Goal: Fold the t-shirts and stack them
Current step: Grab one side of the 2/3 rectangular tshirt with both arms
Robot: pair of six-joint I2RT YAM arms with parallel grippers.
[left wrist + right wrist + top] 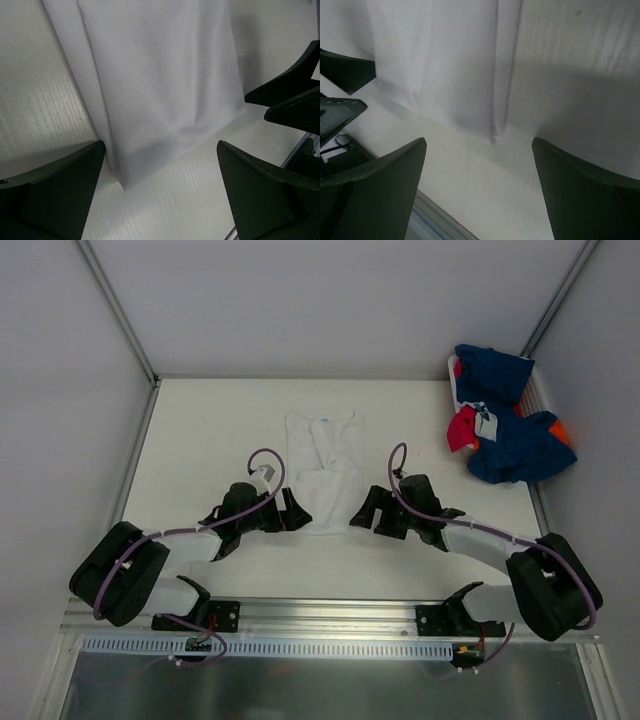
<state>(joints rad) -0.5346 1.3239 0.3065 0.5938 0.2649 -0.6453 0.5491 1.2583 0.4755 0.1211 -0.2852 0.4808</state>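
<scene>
— At the near edge, the arms?
— The left gripper [299, 515] and right gripper [359, 517] each straddle a hem corner of the white shirt [325, 468], fingers apart, holding nothing.
— Farther back?
— A navy-and-red pile [505, 425] far right, perhaps in a basket [543, 392].

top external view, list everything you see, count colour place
white t-shirt: 1, white, blue neck label, flat at table centre
navy t-shirts: seemingly 2, navy blue, bunched at far right corner
pinkish-red t-shirt: 1, pinkish-red, in that heap, left side
orange cloth: 1 scrap, orange, heap's right edge
table: 1, white, under everything
left arm: 1, black and white, near left
right arm: 1, same, near right
left fingers: 2, black, open, shirt's near left corner
right fingers: 2, black, open, its near right corner
</scene>
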